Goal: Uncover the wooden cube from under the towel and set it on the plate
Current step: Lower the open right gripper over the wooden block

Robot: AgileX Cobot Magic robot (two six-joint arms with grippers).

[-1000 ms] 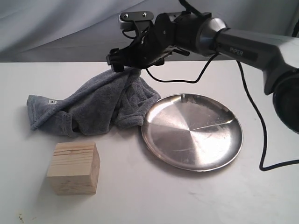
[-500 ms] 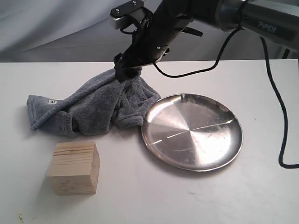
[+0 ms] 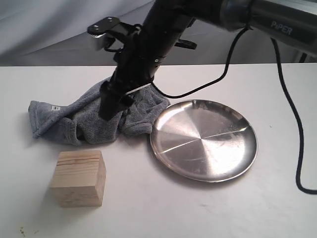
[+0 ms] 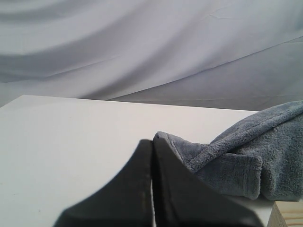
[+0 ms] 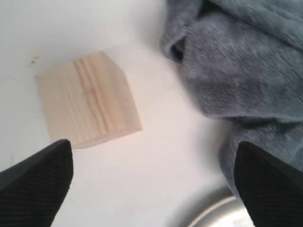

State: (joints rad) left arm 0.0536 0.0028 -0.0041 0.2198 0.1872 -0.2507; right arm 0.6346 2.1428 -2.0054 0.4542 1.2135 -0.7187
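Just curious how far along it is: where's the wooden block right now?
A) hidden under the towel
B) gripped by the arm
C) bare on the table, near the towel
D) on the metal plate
C: the wooden cube sits uncovered on the white table, apart from the towel and off the plate, with nothing holding it.

A pale tan wooden cube, banded with darker grain lines, sits on a plain white table at 8 o'clock from a shiny silver plate streaked with radial reflections. At the plate's 10 o'clock, a blue-grey towel bears a small white label. The arm is black, the draped backdrop pale grey.
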